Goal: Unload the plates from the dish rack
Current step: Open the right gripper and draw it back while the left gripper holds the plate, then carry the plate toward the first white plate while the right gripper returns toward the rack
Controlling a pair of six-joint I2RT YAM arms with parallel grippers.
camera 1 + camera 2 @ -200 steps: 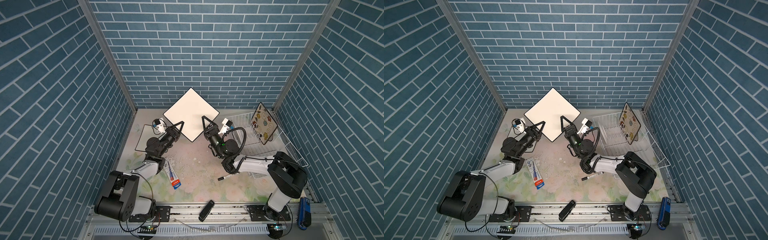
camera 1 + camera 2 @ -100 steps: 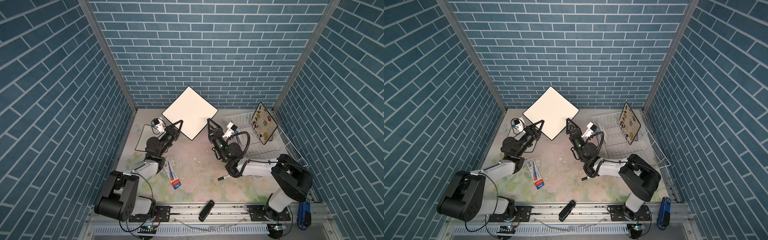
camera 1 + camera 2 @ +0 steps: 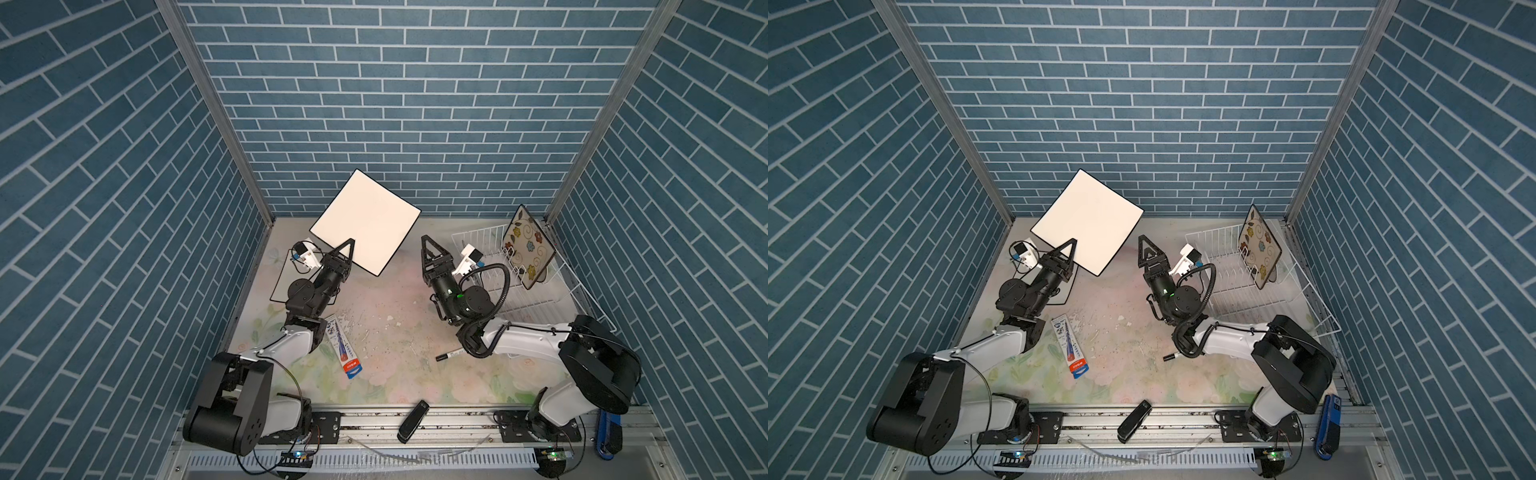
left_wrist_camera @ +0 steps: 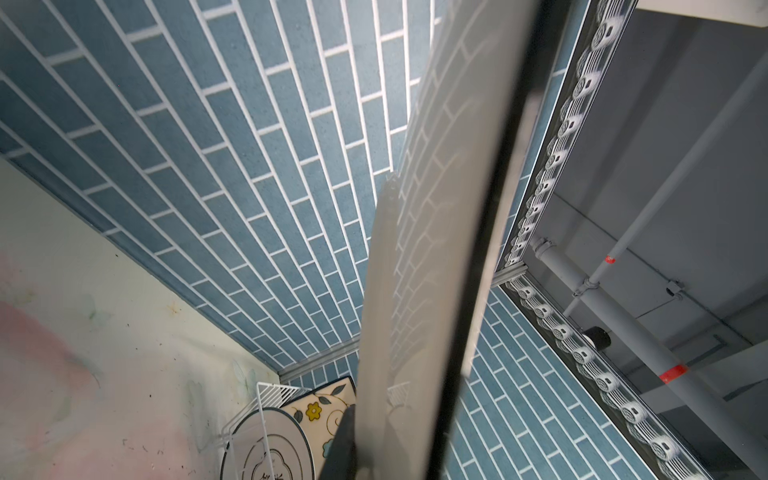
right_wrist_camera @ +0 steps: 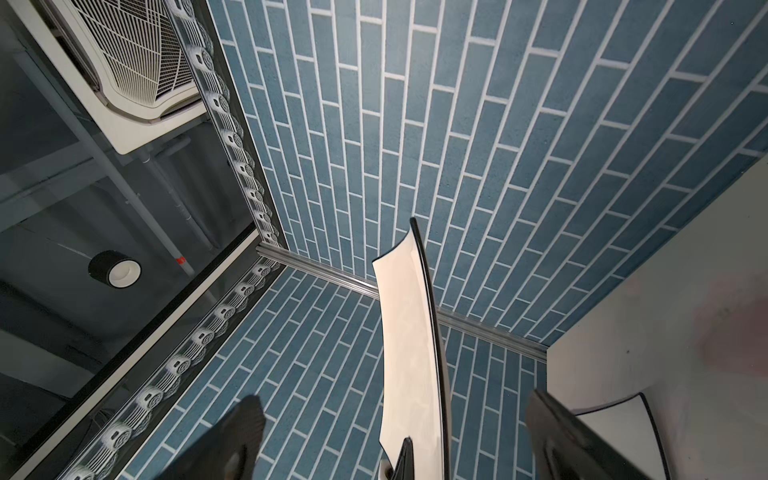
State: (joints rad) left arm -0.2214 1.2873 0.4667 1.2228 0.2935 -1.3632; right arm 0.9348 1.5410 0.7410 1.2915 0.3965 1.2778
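Note:
My left gripper is shut on the lower edge of the plain white square plate, holding it tilted up in the air at the back left. In the left wrist view that plate runs edge-on away from the camera. The right gripper points upward, open and empty, a short way right of it. The dish rack holds the flowered plate upright. The round plate stands in the rack before it.
A flat white square with a thin dark rim lies under the left arm. A toothpaste box and a black marker lie on the floral table. A black stapler rests on the front rail. Brick walls close three sides.
The right gripper has drawn back to the right, away from the white plate's edge. The left gripper has carried the plate slightly left.

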